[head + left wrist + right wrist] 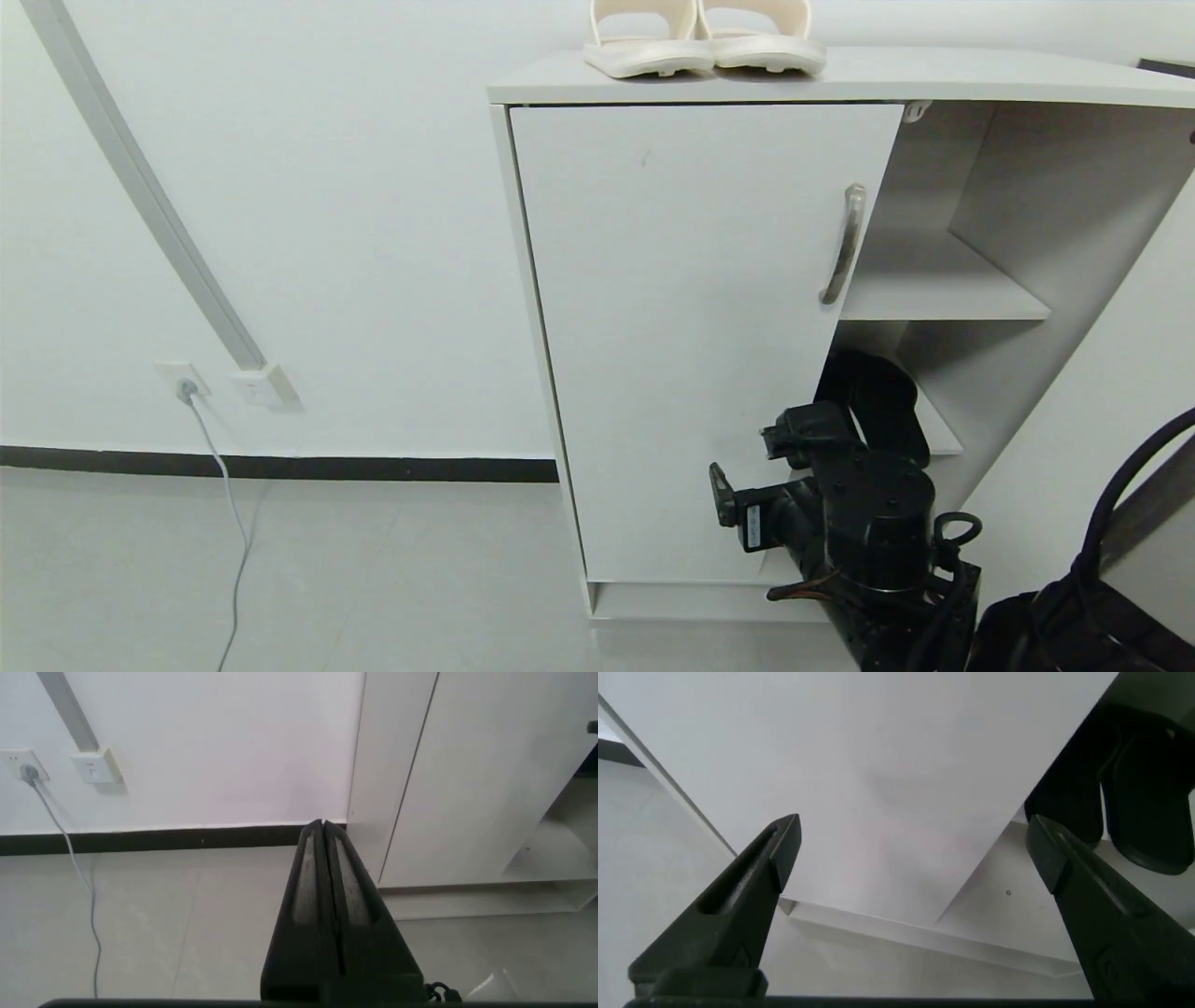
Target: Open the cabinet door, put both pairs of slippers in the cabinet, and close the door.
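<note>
At the far left a grey conduit point(140, 187) runs slantwise down the white wall point(373, 187) to a small box, and just left of that box a socket point(182, 381) holds a plug whose grey cable point(233, 523) trails down onto the pale floor point(373, 579). The left end effector point(322, 833) hangs low above that floor, clenched on nothing with its two fingers pressed flat together, pointing toward the wall's dark skirting and the near left corner of the cabinet point(934, 79). The cabinet stands white against the wall. Its door point(691, 327) covers the left half, while the right half stands open. The cream slippers point(700, 42) sit side by side on the cabinet's top, above the door, toes toward the near edge. A curved metal handle point(843, 245) is fixed upright along the door's right edge. Low down, just right of that edge, the black slippers point(878, 392) lie inside the open compartment on its lower shelf, partly hidden by the door and the arm. The right end effector point(912, 831) is released, its fingers spread wide, held close before the lower right part of the door with nothing between them. Above the black slippers, an upper shelf point(943, 294) crosses the open compartment.
</note>
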Tool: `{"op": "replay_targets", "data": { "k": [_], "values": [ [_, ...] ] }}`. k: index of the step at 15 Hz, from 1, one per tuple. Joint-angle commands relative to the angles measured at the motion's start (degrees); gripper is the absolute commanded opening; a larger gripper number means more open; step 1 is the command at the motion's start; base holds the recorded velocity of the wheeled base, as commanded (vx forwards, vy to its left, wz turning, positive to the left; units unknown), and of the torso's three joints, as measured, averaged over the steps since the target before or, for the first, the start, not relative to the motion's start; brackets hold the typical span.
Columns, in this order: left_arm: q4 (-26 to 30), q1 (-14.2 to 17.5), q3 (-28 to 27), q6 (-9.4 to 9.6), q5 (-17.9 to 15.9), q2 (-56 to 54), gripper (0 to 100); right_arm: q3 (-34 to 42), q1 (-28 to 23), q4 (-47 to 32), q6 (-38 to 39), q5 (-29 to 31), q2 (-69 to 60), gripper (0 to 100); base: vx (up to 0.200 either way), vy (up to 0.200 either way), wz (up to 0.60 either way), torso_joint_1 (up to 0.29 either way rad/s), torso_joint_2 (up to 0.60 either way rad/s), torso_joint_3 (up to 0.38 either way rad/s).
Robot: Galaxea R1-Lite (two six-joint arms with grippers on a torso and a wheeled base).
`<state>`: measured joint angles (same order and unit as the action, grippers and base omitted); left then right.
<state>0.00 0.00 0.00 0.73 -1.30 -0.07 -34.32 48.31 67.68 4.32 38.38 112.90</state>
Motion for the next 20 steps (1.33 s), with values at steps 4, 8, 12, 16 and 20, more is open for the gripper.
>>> {"op": "replay_targets", "data": {
  "k": [4, 8, 12, 16, 20],
  "values": [
    [0.0, 0.0, 0.0, -0.03, 0.1, 0.1, 0, 0.1, 0.3, -0.2, 0.0, -0.1, 0.2, 100, 0.000, 0.000, 0.00, 0.000, 0.00, 0.000],
    [0.0, 0.0, 0.0, -0.03, 0.0, 0.1, 0, 0.1, 0.3, -0.2, 0.0, -0.1, 0.5, 100, 0.000, 0.000, 0.00, 0.006, -0.21, -0.311],
    [0.0, 0.0, 0.0, -0.03, 0.0, 0.1, 0, 0.3, 0.4, -0.2, 0.0, -0.1, 0.5, 100, 0.000, 0.000, 0.00, 0.055, -0.52, -0.371],
    [0.0, 0.0, 0.0, -0.03, 0.1, 0.1, 0, 0.4, 0.4, -0.2, 0.0, -0.1, 0.6, 100, 0.000, 0.000, 0.00, 0.113, -0.46, -0.348],
    [0.0, 0.0, 0.0, -0.03, 0.0, 0.1, 0, 0.4, 0.4, -0.2, 0.0, -0.1, 0.6, 100, 0.000, 0.000, 0.00, 0.141, -0.47, -0.325]
  ]
}}
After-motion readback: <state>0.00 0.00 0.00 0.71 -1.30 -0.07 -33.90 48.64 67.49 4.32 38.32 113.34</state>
